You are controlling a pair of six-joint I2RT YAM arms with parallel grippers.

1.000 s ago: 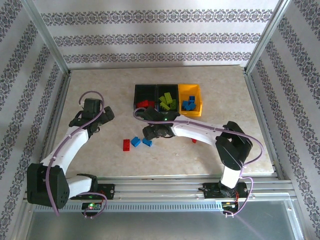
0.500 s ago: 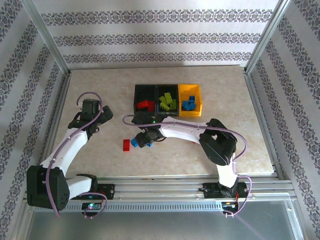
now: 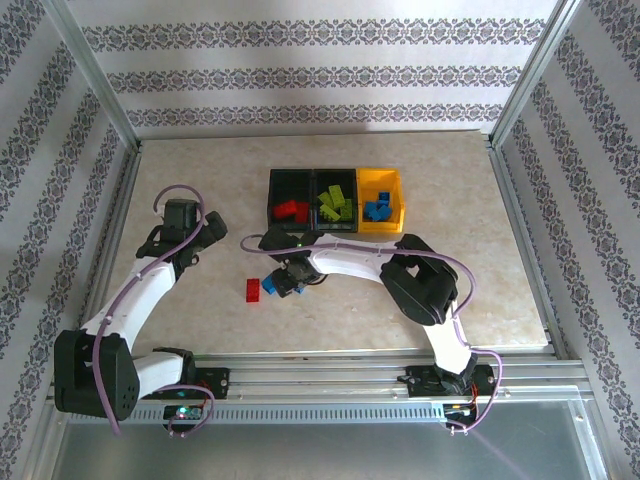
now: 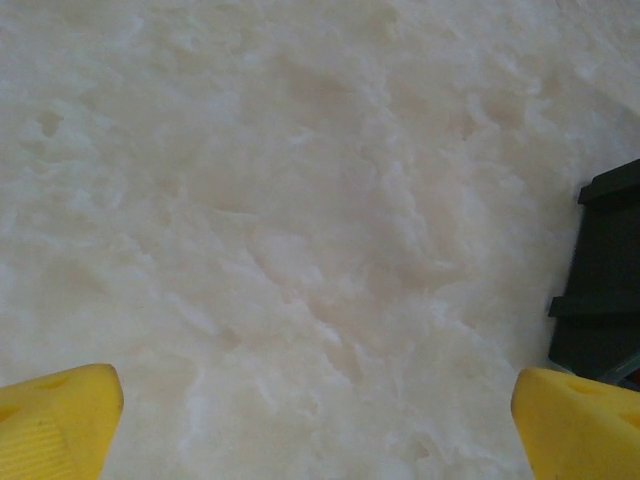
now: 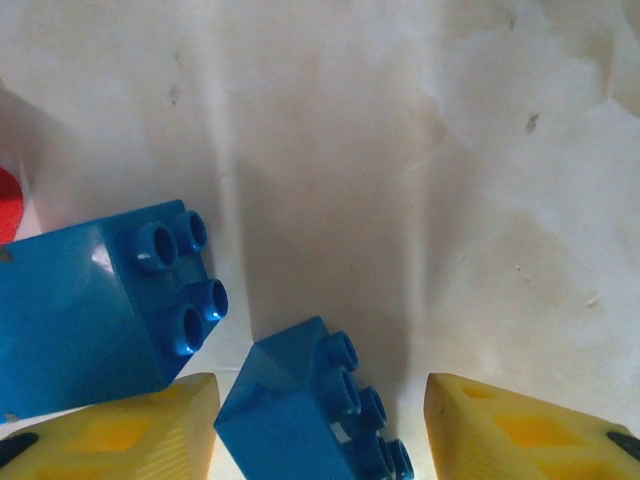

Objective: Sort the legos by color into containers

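Two blue legos lie left of the table's centre. In the right wrist view one blue brick [image 5: 300, 405] lies on its side between the yellow fingers of my right gripper [image 5: 322, 432]. The jaws are open, with a gap between the brick and the right finger. The other blue brick [image 5: 95, 305] lies just outside the left finger. From above, my right gripper [image 3: 287, 281] is low over the blue bricks [image 3: 270, 286], with a red brick [image 3: 254, 289] beside them. The containers [image 3: 336, 171] hold red, green and blue bricks. My left gripper [image 4: 318, 425] is open over bare table.
A corner of a black bin [image 4: 606, 270] shows at the right edge of the left wrist view. My left arm [image 3: 150, 275] is bent over the left side of the table. Metal frame rails [image 3: 510, 210] border the tabletop.
My right arm has swung left and brought its gripper down over the blue bricks, with its jaws narrowing. The left arm has stayed still.
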